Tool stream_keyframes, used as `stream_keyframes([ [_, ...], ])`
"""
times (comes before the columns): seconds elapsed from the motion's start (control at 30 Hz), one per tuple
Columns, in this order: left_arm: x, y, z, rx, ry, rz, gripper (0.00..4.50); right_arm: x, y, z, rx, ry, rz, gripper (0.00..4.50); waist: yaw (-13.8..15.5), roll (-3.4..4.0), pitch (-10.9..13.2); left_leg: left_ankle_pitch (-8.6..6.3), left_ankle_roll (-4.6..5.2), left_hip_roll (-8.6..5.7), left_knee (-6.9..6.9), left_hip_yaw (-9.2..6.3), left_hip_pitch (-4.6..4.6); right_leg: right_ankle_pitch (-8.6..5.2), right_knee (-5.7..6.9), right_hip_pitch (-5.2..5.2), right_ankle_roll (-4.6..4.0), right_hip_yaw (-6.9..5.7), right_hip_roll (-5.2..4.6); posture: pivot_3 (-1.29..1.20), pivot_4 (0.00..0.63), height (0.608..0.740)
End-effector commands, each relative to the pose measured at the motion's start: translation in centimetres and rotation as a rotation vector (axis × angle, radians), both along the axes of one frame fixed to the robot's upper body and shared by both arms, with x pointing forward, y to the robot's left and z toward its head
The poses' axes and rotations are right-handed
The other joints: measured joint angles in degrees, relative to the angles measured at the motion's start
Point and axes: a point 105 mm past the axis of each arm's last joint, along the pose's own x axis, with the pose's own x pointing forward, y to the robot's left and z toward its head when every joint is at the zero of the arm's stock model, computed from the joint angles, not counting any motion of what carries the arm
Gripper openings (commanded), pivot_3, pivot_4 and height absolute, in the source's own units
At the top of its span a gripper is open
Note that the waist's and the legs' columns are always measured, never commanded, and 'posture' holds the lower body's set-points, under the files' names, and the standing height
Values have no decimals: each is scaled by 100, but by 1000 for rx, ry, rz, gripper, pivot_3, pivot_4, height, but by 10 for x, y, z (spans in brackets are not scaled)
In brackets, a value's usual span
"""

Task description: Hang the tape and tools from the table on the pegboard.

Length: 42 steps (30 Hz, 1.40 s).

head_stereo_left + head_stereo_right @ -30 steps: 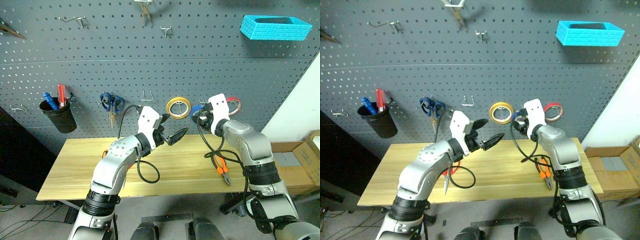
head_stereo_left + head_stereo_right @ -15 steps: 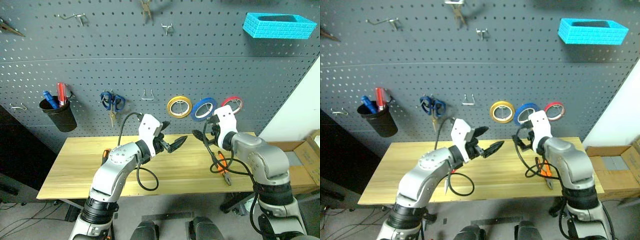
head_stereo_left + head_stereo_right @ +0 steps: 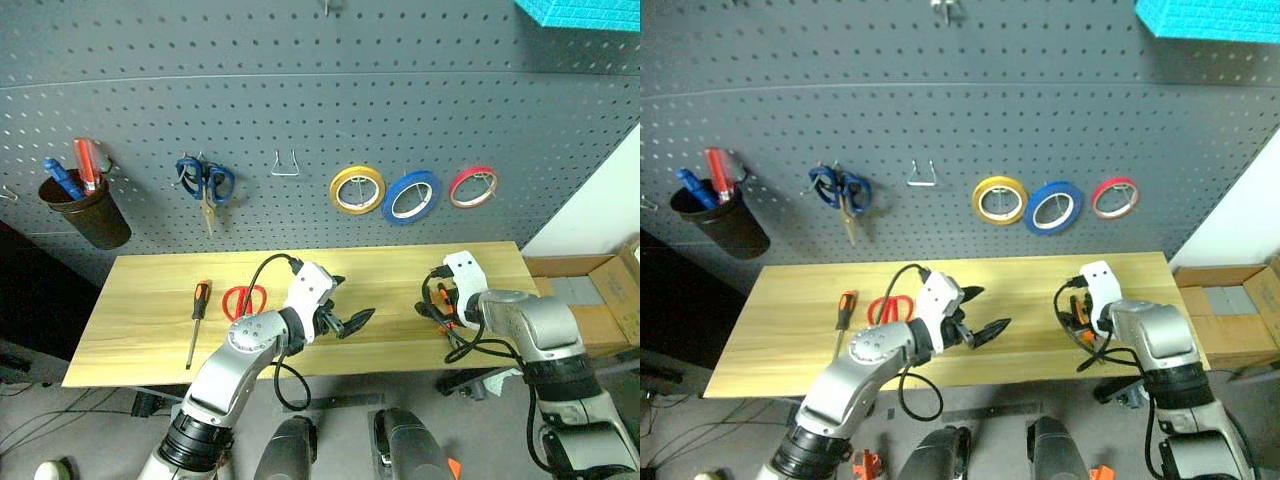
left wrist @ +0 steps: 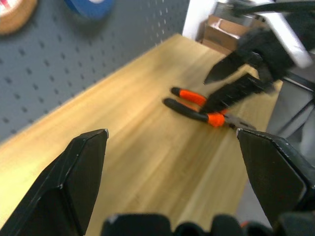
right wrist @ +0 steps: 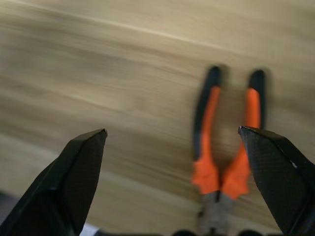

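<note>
The blue tape [image 3: 410, 196] hangs on the dark grey pegboard [image 3: 300, 110], between a yellow roll [image 3: 357, 189] and a red roll [image 3: 473, 186]. The orange-and-black screwdriver [image 3: 197, 310] and the red-handled scissors [image 3: 244, 300] lie at the left of the wooden table [image 3: 150, 335]. At the right end lie the orange-and-black pliers [image 5: 226, 147], also seen from the left wrist [image 4: 202, 108]. My right gripper [image 5: 172, 132] hovers open just above them, one handle between its fingers. Mid-table, my left gripper [image 3: 345, 322] stands open and holds nothing, pointing toward the right gripper [image 4: 236, 73].
A black cup with pens [image 3: 85, 205], blue-handled scissors [image 3: 203, 180] and a bare wire hook [image 3: 285, 163] hang on the board's left half. A cyan basket [image 3: 580, 10] sits at its top right. Cardboard boxes [image 3: 1230, 310] stand past the table's right end.
The view has tilted down. My right gripper let go of the blue tape, left it hanging, and dropped to the pliers. My left gripper sank toward the table.
</note>
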Motion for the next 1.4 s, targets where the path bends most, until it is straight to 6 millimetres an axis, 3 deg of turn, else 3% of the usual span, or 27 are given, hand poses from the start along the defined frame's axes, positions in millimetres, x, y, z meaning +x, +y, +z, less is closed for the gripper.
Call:
stream_keyframes([
  [0.03, -16, -7, 7, -15, -22, -35, 4500, 12, -11, 1, -18, -15, -37, 4466, 7, -9, 51, 0, 0, 0, 1, -2, -26, 2, 1, -26, -3, -1, -3, 17, 318, 740],
  [0.27, -24, -5, 7, -21, -8, -6, 4500, 19, -15, -9, -46, 20, -46, 4466, 25, -27, 230, 0, 0, 0, 5, -2, -42, 1, 0, -38, 0, -3, -9, 47, 333, 740],
  [0.67, -29, -6, 10, -34, 2, 13, 4500, 21, -28, -29, -101, 56, -52, 4466, 35, -38, 300, 0, -1, 3, 4, -5, -41, -14, -1, -37, 27, -5, -9, 71, 330, 740],
  [0.77, -28, -6, 11, -37, -2, 15, 4500, 22, -27, -29, -103, 43, -47, 3859, 38, -39, 300, 0, -1, 3, 5, -4, -41, -13, -2, -36, 29, -4, -9, 73, 324, 740],
  [0.87, -27, -7, 12, -39, -6, 14, 4500, 24, -23, -26, -101, 22, -17, 2886, 38, -39, 300, 0, -2, 4, 3, -5, -41, -13, -3, -37, 29, -5, -9, 72, 316, 740],
  [1.1, -24, -6, 13, -38, -16, 12, 4500, 26, -14, -16, -128, -38, 78, 2799, 38, -39, 300, 0, -3, 8, 0, -5, -42, -13, -4, -39, 28, -6, -9, 77, 284, 740],
  [1.23, -24, 5, 27, -94, -15, 57, 4500, 14, 32, 15, -19, -195, 307, 2799, 47, -37, 299, -1, -5, 8, -1, -8, -45, -13, -6, -42, 29, -10, -9, 86, 252, 740],
  [1.4, -45, 21, 46, -185, -22, 131, 4500, -9, 83, 55, 80, -419, 482, 2799, 53, -27, 283, -11, -26, 16, -2, -7, -51, -14, -5, -56, 29, -7, -9, 104, 207, 740],
])
